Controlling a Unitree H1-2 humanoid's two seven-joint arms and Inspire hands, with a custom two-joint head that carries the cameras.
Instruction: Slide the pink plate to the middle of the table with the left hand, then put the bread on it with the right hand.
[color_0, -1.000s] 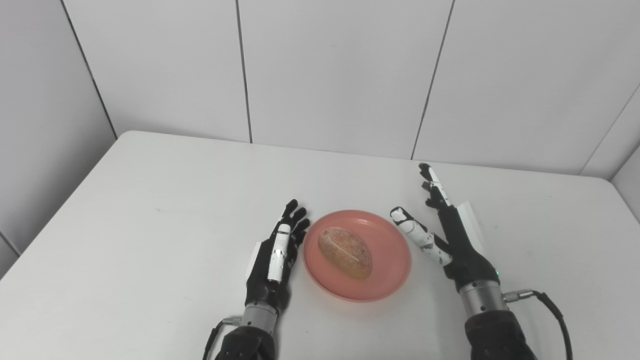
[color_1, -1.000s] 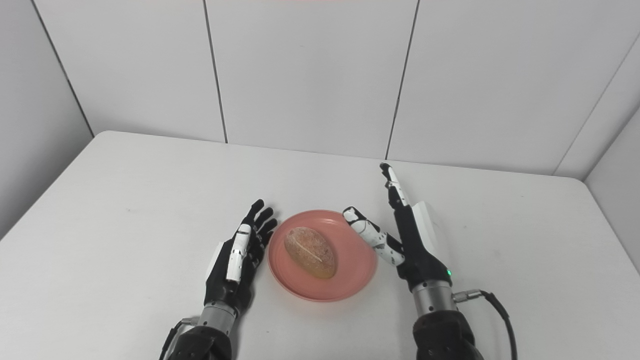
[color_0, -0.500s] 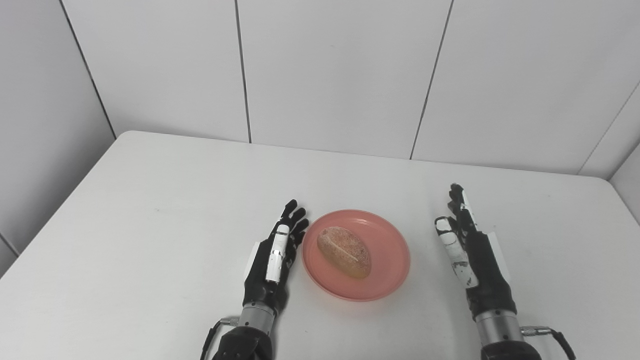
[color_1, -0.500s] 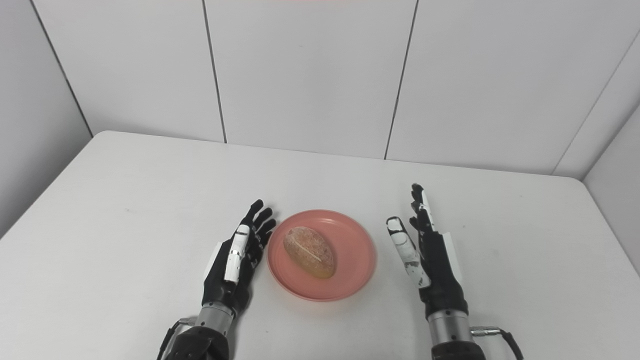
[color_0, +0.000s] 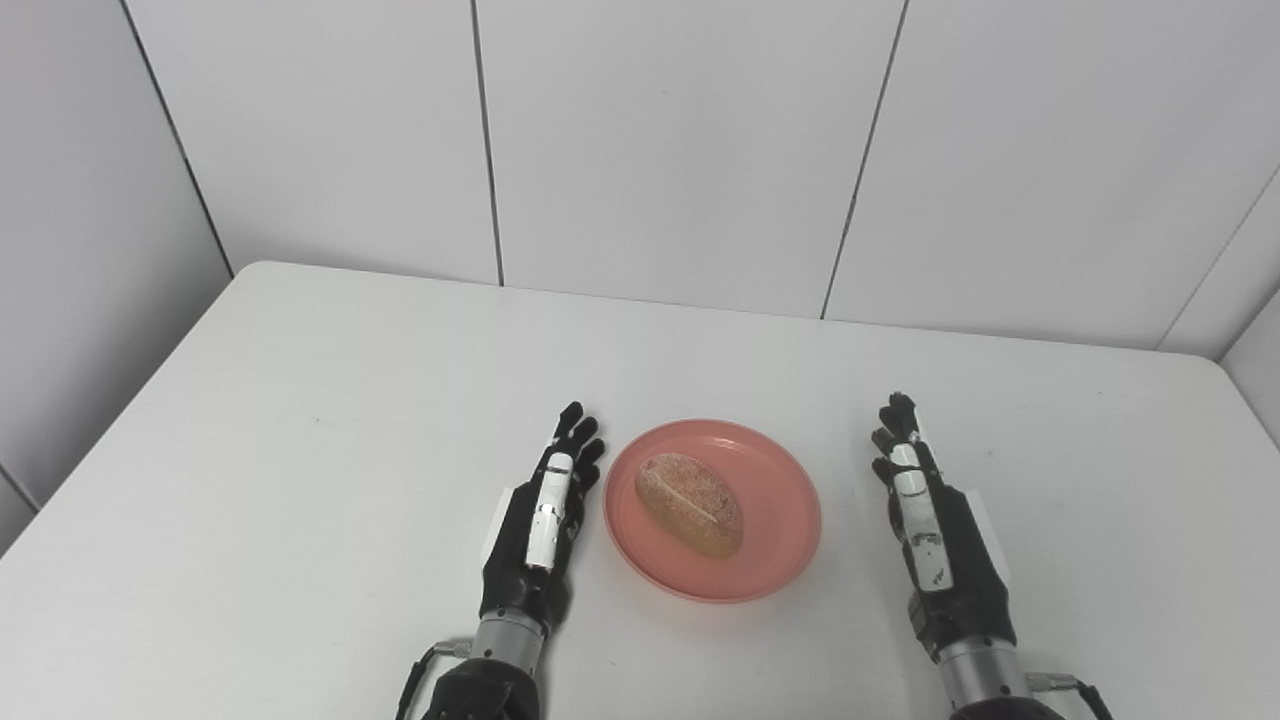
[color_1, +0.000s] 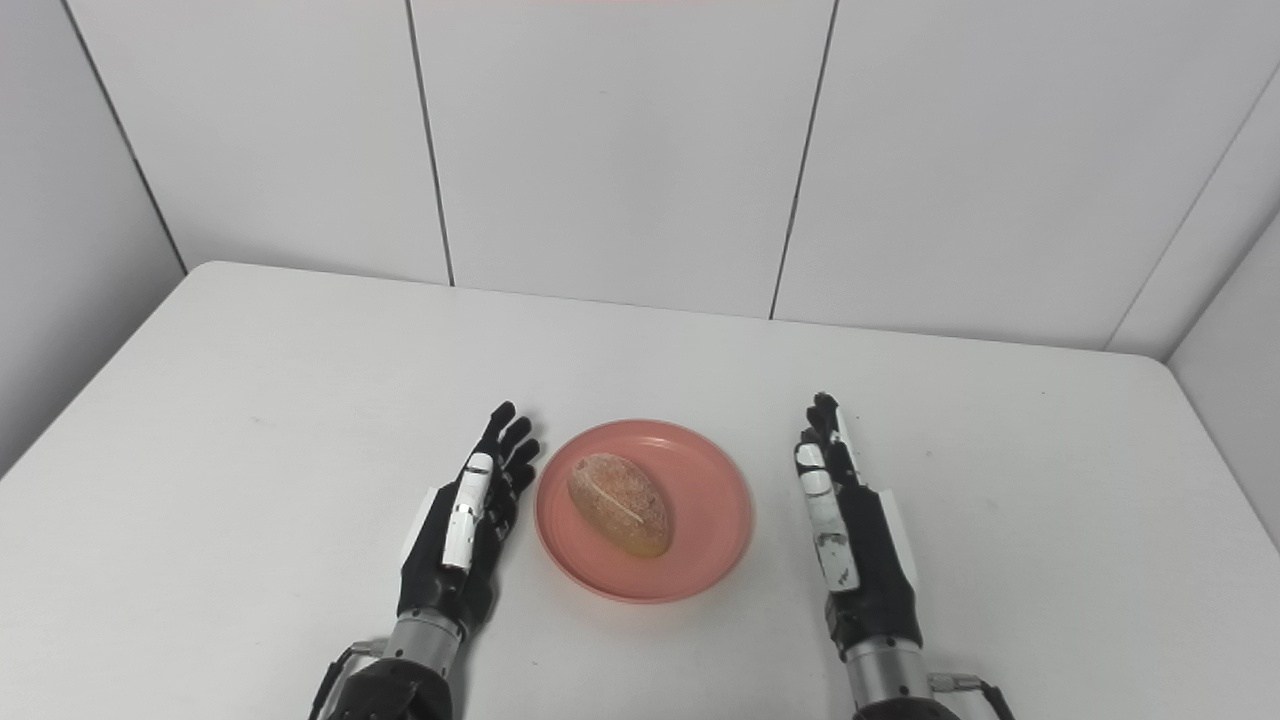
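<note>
Left hand (color_0: 537, 525) lying empty with fingers straight beside pink plate (color_0: 775, 500), bread roll (color_0: 690, 503) sitting on it, right hand (color_0: 938, 538) resting likewise, empty, on white table (color_0: 300, 450).

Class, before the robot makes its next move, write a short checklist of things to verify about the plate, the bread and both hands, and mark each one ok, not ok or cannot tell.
1. Pink plate sits near the middle of the table: ok.
2. Bread lies on the plate, inside the rim: ok.
3. Right hand holds nothing, fingers straight, and is apart from the plate: ok.
4. Left hand holds nothing, open beside the plate's left edge: ok.
5. Left hand clear of the plate's rim: close, no contact visible: ok.
6. Bread resting stably, not about to roll: cannot tell.
</note>
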